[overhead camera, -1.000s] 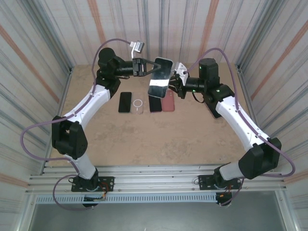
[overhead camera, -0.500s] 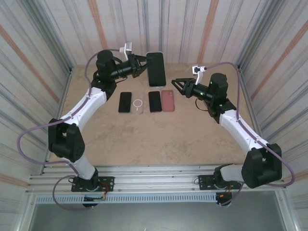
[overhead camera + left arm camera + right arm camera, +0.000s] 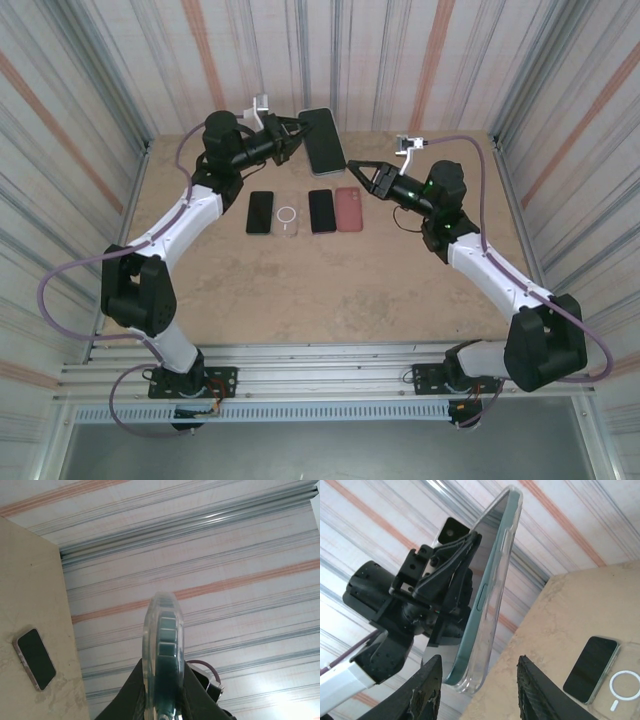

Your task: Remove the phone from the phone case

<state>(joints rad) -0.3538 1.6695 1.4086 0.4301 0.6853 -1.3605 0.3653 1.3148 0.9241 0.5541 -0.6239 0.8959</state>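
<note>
Aloft, left gripper (image 3: 296, 138) clamps cased phone (image 3: 322, 140), seemingly upright lengthwise; right gripper (image 3: 358, 170) agape.

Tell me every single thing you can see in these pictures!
phone in its case: one, dark phone in a see-through case, held up in the air
black phones: three, black, lying flat on the table, two in a row and one apart on the right
see-through case: one, clear with a white ring, between the two black phones in the row
pink case: one, pink, right end of the row
table: one, sandy brown, under the row
walls: striped white, grey and orange, around the table
arms: two, white and black, fixed at the near edge
left claw: one, black, shut on the phone in its case
right claw: one, black, open, close to the phone in its case
</note>
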